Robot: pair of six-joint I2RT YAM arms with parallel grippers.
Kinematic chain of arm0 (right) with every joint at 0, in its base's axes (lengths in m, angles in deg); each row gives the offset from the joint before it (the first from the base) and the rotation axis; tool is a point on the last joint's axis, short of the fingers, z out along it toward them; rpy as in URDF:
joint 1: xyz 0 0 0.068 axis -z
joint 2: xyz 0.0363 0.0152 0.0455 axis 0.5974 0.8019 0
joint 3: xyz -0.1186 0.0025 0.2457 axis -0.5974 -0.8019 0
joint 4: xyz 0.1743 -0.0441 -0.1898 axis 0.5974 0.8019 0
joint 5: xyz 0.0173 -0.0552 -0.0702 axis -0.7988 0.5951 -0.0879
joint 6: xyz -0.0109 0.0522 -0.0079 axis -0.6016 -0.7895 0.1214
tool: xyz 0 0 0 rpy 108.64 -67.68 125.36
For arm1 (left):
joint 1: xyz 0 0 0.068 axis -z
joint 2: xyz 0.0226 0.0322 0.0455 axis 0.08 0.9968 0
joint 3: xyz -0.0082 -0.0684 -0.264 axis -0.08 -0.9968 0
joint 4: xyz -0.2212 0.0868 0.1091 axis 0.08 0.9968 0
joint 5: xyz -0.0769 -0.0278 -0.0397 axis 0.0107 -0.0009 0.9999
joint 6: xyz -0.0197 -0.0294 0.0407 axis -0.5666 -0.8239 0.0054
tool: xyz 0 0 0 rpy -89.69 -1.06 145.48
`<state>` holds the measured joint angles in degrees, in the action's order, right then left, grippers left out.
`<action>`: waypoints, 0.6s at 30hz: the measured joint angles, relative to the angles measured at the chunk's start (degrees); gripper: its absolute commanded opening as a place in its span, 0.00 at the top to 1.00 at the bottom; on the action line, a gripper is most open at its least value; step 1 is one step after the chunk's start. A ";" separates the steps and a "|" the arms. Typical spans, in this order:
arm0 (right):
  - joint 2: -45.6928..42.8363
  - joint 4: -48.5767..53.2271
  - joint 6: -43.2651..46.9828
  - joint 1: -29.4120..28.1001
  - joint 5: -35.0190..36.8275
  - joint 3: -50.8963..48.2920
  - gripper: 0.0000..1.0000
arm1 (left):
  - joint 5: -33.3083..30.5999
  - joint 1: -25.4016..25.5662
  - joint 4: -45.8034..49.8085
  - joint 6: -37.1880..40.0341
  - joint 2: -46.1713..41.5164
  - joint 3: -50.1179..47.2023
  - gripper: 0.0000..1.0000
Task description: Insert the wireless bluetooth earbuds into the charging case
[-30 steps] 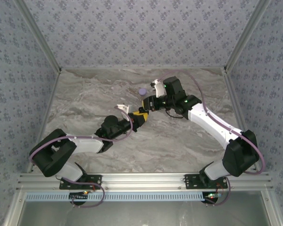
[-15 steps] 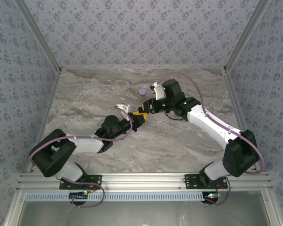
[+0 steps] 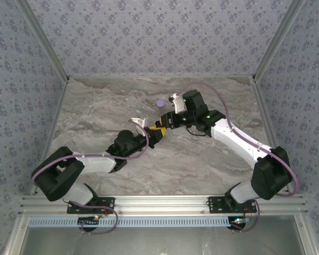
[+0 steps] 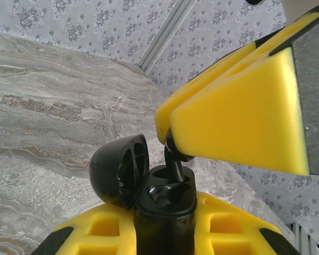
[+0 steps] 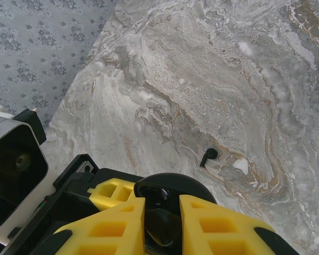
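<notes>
My left gripper (image 4: 165, 231) is shut on the black charging case (image 4: 164, 210), held upright with its lid (image 4: 118, 169) swung open to the left. From the upper right, my right gripper (image 5: 162, 215) is shut on one black earbud (image 4: 176, 163). The earbud's stem reaches down into a socket of the case. Seen from the right wrist, the case (image 5: 176, 182) lies directly beneath the held earbud (image 5: 162, 226). A second earbud (image 5: 208, 155) lies loose on the marble table. In the top view the left gripper (image 3: 157, 134) and the right gripper (image 3: 165, 125) meet at mid-table.
A pale lilac disc (image 3: 160, 103) rests on the marble table (image 3: 95, 117) just behind the meeting grippers. A white patch in the marble lies beside the loose earbud. Patterned walls close the table on three sides.
The right gripper has shifted slightly left and down onto the left gripper's case over the last second. The left arm has held still.
</notes>
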<state>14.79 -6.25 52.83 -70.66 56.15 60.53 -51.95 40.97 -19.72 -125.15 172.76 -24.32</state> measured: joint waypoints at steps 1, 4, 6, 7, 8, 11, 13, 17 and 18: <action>0.00 0.00 0.07 -0.04 0.00 0.00 0.77 | 0.00 0.00 0.09 0.02 -0.09 0.00 0.87; -0.07 0.15 0.48 -0.11 0.00 0.00 0.77 | 0.13 0.00 0.39 0.09 -0.24 -0.02 0.87; -0.11 0.28 0.59 -0.20 0.02 0.00 0.76 | 0.20 0.00 0.66 0.26 -0.44 0.00 0.87; -0.13 0.31 0.72 -0.26 0.04 0.00 0.76 | 0.20 0.00 0.74 0.42 -0.48 0.00 0.87; -0.13 0.37 0.87 -0.26 0.02 0.00 0.76 | 0.22 0.00 0.94 0.61 -0.55 0.00 0.87; -0.15 0.57 0.90 -0.35 0.02 0.00 0.76 | 0.35 0.11 1.77 0.96 -1.05 0.00 0.87; -0.28 0.83 0.94 -0.44 0.04 0.00 0.74 | 0.37 0.22 2.16 1.36 -1.38 0.00 0.87; -0.37 1.90 1.09 -0.96 0.07 0.00 0.70 | 0.42 0.50 2.36 2.56 -2.16 0.00 0.87; -0.37 2.14 1.14 -1.11 0.13 0.00 0.69 | 0.46 0.66 2.49 3.02 -2.45 0.04 0.87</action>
<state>14.42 -4.11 53.97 -71.78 56.28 60.53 -51.49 41.63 -17.23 -122.14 170.32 -24.27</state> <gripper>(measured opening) 0.290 0.191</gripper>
